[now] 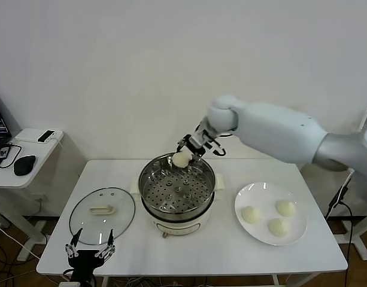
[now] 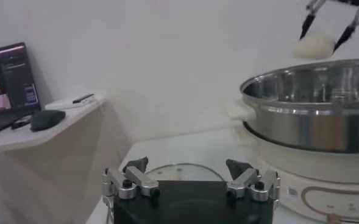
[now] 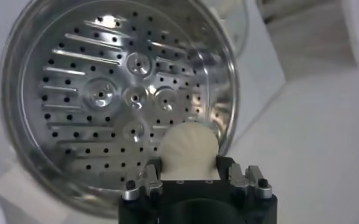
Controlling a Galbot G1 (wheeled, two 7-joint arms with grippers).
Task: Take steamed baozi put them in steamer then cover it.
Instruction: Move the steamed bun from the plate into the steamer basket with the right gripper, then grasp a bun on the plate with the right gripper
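From the head camera, the right hand point(image 1: 184, 152) pinches one baozi point(image 1: 181, 159) above the far rim of the steamer point(image 1: 178, 190), whose perforated tray lies bare below it. Three more baozi point(image 1: 279, 226) sit on a white plate point(image 1: 254, 195) on the worktop point(image 1: 231, 251), well off to that hand's right. The left hand point(image 1: 90, 252) hangs with fingers spread just nearer than the cover point(image 1: 102, 214).

The left wrist camera shows its hand point(image 2: 188, 178) spread wide, the steamer point(image 2: 313, 115) beside it.

The right wrist camera shows its hand point(image 3: 189, 173) clamping the baozi point(image 3: 190, 150) over the tray's edge.
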